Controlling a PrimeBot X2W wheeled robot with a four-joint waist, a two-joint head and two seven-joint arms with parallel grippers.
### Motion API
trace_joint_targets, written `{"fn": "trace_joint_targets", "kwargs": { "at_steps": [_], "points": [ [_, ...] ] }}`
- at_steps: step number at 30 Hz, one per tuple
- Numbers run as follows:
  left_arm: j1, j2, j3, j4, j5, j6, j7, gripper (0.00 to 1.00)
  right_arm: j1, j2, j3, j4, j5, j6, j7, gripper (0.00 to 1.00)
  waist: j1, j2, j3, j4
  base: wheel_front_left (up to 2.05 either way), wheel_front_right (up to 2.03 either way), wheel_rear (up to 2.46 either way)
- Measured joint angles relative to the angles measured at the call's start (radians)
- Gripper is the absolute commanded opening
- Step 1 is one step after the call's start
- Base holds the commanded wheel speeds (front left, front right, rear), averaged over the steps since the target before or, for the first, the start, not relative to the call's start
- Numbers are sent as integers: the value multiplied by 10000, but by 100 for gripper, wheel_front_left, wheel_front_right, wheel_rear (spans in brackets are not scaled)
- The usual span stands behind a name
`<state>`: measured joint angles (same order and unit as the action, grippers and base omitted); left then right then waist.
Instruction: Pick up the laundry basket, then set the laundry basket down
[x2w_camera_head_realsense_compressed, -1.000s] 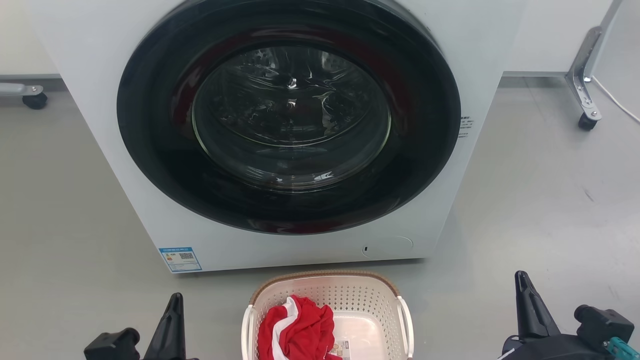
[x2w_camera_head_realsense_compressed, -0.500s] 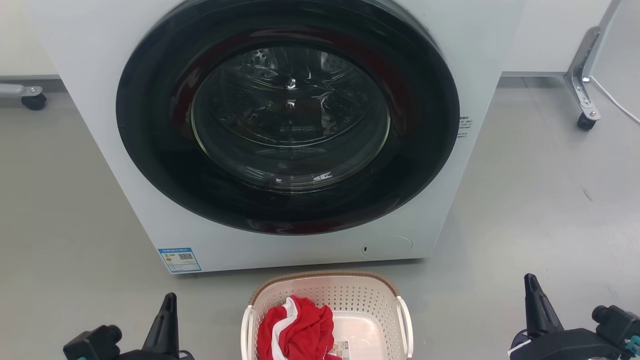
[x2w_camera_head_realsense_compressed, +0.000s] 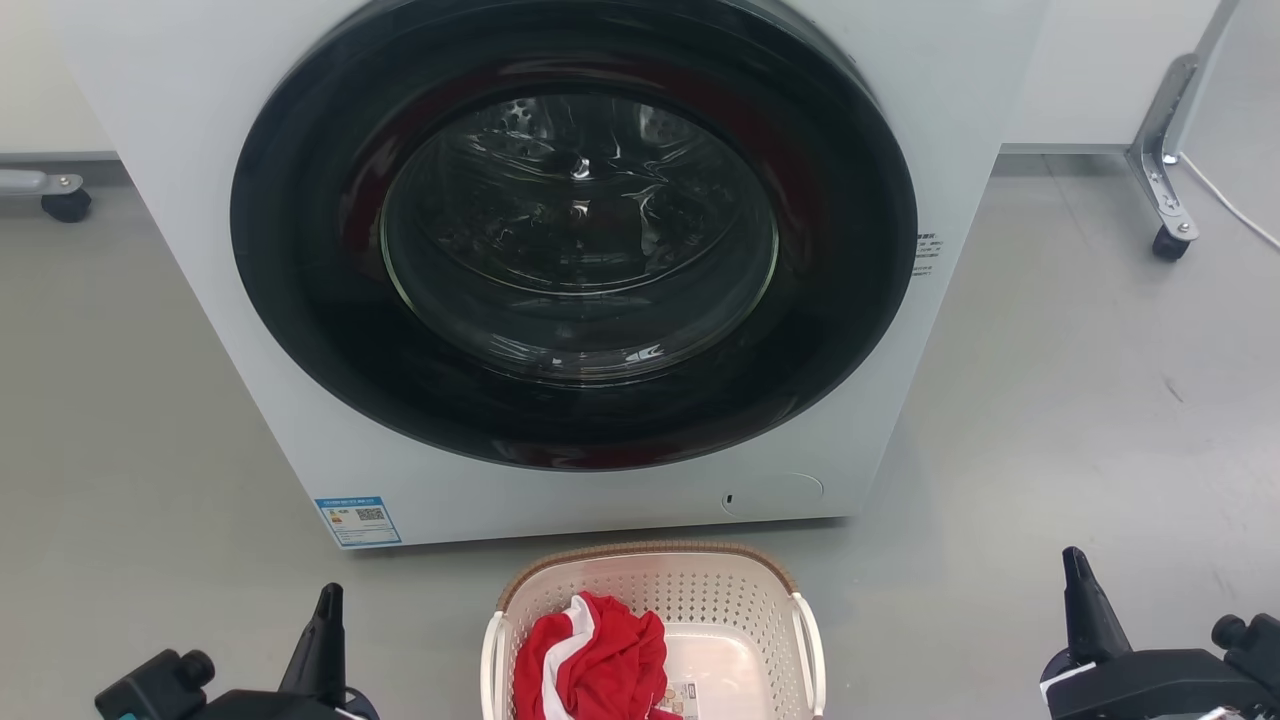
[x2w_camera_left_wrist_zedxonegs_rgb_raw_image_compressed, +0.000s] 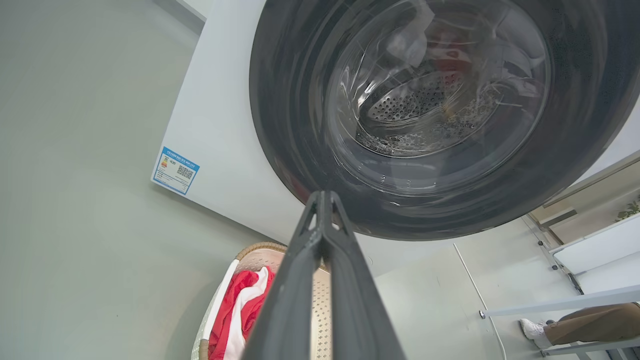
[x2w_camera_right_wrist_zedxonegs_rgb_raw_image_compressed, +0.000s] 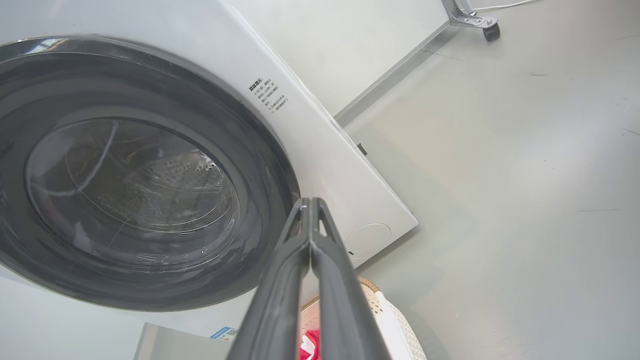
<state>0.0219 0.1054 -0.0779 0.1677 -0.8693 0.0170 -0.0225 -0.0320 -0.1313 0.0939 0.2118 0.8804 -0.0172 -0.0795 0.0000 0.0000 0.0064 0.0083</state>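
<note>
Looking down from the head cam, you've got the laundry basket (x2w_camera_head_realsense_compressed: 690, 595) sitting on the floor (x2w_camera_head_realsense_compressed: 1050, 400) just in front of the washing machine (x2w_camera_head_realsense_compressed: 200, 200). It's centred btw the two claws and touches neither. It's a rounded-rectangular tub in cream plastic, walls punched w/ rows of small holes. A brown woven-look rim runs along the top, w/ a white loop handle on each side. The base is smooth and carries a small label (x2w_camera_head_realsense_compressed: 682, 697). A crumpled red-and-white garment (x2w_camera_head_realsense_compressed: 590, 660) fills its left half, soft folds against hard plastic.

Your left claw (x2w_camera_head_realsense_compressed: 326, 600) is at lower left, well apart from the basket. In the left wrist view its two long dark matte fingers meet at the tips. Your right claw (x2w_camera_head_realsense_compressed: 1074, 560) is at lower right, also well apart; the right wrist view shows its fingers pressed together tip to tip.

Washer: glossy white front panel, wide black round door ring, domed clear glass (x2w_camera_head_realsense_compressed: 578, 235) w/ a perforated steel drum behind. A blue sticker (x2w_camera_head_realsense_compressed: 358, 520) sits at its lower left corner. The floor is smooth pale grey w/ a few scuffs. A metal frame leg on a black caster (x2w_camera_head_realsense_compressed: 1165, 243) stands at far right.
</note>
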Motion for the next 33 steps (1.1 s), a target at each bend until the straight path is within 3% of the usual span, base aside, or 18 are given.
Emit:
{"fn": "trace_joint_targets", "kwargs": {
  "at_steps": [33],
  "points": [
    [-590,-353,966,717,-4065,-790,782,0,-296,499,-1290,516,4065,771,1106,0,0,0,-26,-48,0,0,0]
  ]
}}
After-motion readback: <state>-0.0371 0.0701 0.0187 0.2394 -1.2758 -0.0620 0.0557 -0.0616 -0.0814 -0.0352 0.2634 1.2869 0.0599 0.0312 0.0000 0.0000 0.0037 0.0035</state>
